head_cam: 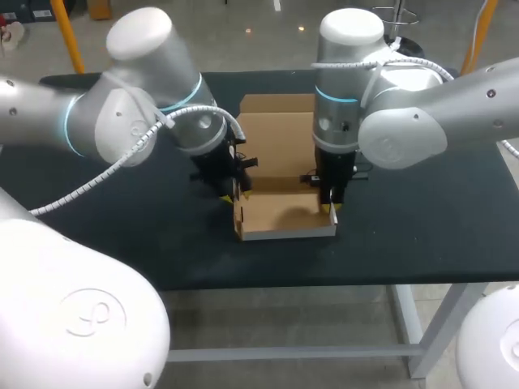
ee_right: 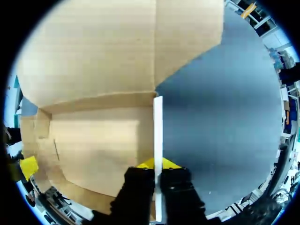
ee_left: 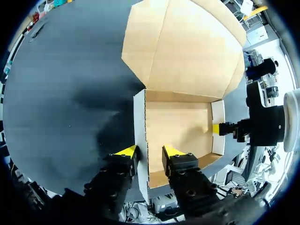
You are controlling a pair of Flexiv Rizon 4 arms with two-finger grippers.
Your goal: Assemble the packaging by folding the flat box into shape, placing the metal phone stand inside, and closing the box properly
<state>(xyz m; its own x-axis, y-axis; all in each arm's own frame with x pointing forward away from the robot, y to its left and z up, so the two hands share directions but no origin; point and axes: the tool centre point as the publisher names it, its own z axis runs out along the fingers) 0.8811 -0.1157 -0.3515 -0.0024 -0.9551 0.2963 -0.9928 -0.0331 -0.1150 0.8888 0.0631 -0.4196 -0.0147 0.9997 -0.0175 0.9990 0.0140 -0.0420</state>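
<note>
Head view: left gripper [ee_left: 149, 152] released, fingers either side of the box's [head_cam: 284, 212] left wall, inner finger just off it. Box sits between both grippers on the table [head_cam: 422, 219], lid flat beyond them. Right gripper [ee_right: 158, 164] pinches the right wall.

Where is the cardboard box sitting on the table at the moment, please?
In the head view the cardboard box sits centrally, between the left gripper and the right gripper, its lid lying open toward the far edge.
</note>
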